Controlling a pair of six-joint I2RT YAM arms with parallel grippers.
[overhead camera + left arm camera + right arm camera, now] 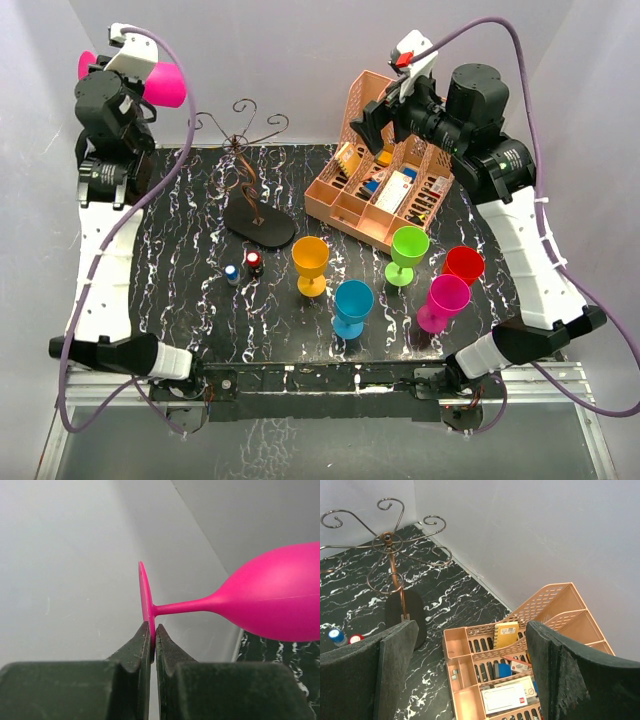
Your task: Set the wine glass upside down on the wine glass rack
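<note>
Sideways, wine glass clamped, organiser holding notepad

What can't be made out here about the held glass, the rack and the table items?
- Left wrist view: rim of the pink wine glass, held by its foot in the left gripper, is cut off by the right edge.
- Right wrist view: base of the wine glass rack is partly behind a finger of the right gripper.
- Top view: two small capped items are too small to identify.
</note>
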